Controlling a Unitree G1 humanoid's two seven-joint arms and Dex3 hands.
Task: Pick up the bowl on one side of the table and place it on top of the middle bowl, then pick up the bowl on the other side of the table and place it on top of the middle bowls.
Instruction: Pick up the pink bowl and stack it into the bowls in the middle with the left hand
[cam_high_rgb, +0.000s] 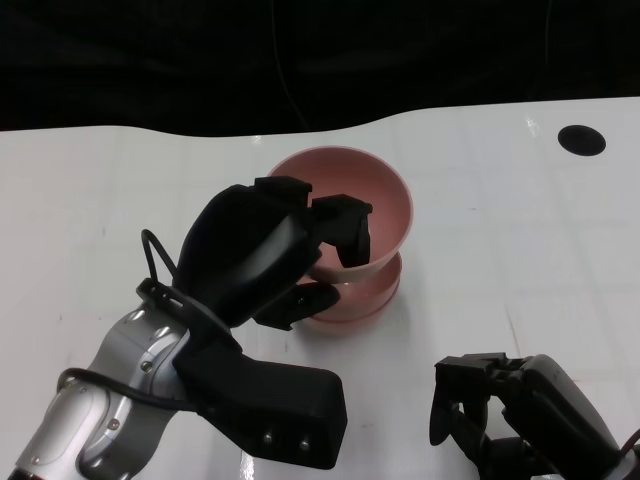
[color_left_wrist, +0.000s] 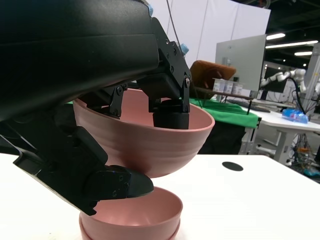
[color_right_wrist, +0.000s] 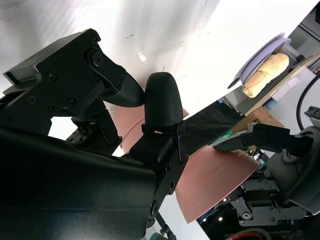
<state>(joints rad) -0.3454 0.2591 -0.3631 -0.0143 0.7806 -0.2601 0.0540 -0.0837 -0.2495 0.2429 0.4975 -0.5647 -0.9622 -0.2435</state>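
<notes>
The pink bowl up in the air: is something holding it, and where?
Yes. The left hand grips the pink bowl by its rim, fingers inside and thumb underneath, above the stacked bowls. The right hand holds nothing.

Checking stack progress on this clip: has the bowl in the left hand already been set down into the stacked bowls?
No, the left hand holds the pink bowl in the air, with a clear gap above the stacked bowls.

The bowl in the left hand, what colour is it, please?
Pink; the bowl shows best in the left wrist view.
</notes>
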